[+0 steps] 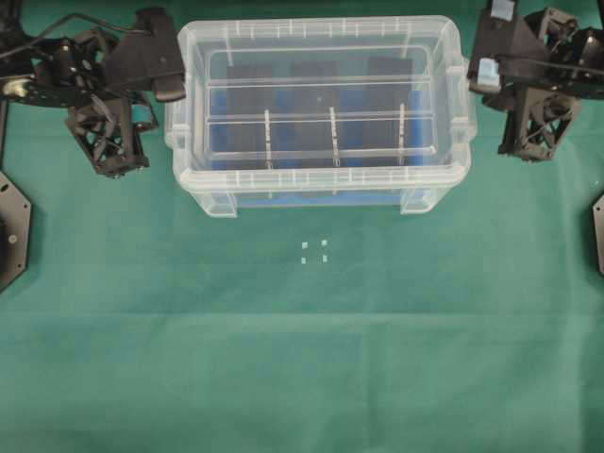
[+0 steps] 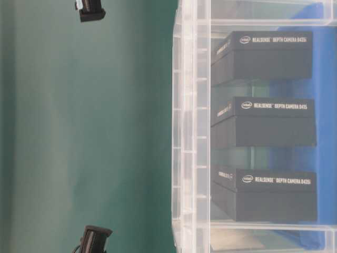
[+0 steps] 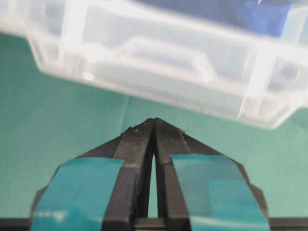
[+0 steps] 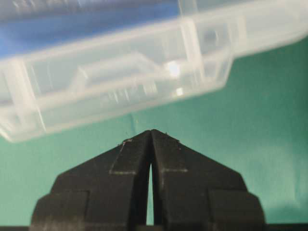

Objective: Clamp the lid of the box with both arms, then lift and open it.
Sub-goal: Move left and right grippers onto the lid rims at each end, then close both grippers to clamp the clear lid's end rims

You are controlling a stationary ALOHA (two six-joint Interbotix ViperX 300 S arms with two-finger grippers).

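The box (image 1: 319,193) stands on the far middle of the green bench (image 1: 302,359), its long side running left to right. The lid (image 1: 321,94) lies flat on top of it, ribs running along its length. Through the clear plastic three black packs (image 2: 263,55) show in a row on the blue bottom; in the table-level view each carries white lettering.

The left claw (image 3: 154,126), with teal tape on both fingers (image 3: 79,190), is closed, tips meeting at a point. It sits just off the box's left end, aimed at the side handle (image 3: 163,60) and not touching it.

The right claw (image 4: 151,136), plain black, is also closed to a point. It sits just off the right end, facing that end's handle (image 4: 115,72), with bench showing between.

Four small white marks (image 1: 314,252) lie on the bench just near of the box.
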